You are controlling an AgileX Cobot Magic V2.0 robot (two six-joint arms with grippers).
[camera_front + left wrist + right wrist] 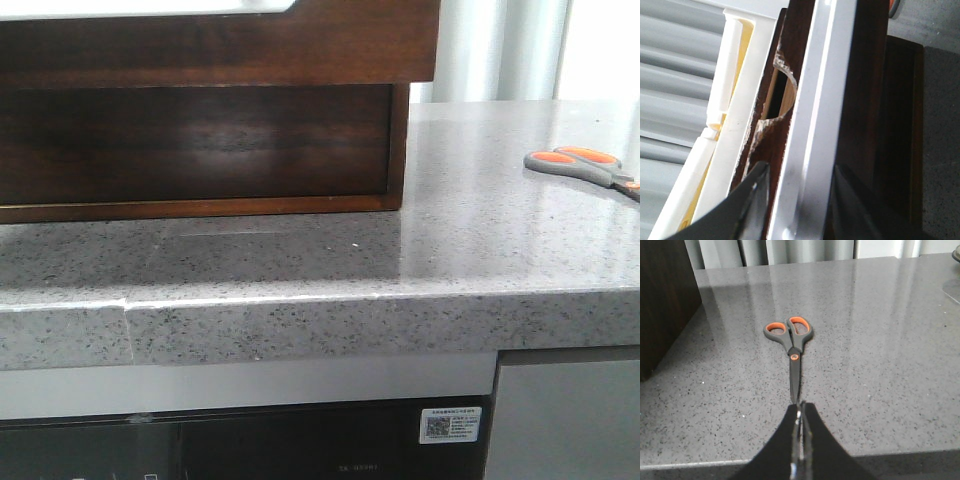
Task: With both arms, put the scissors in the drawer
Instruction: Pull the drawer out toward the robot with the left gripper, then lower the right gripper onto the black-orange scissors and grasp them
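Observation:
The scissors point(585, 168) lie flat on the grey stone counter at the far right, grey handles with orange-lined loops. In the right wrist view the scissors point(795, 357) point their blade tip into my right gripper point(800, 407), which is shut but not holding that tip. The dark brown drawer point(220, 45) stands pulled out at the top left, its pale bar handle just showing. In the left wrist view my left gripper point(800, 172) straddles the silvery bar handle on the drawer's front, a finger pressed on each side. Neither gripper shows in the front view.
The wooden case point(200, 145) sits on the counter point(450, 260) under the drawer. The counter's front edge runs across the front view, with a dark appliance below. A cream plastic part point(730, 100) lies beyond the drawer front. The case's corner point(665, 305) stands beside the scissors.

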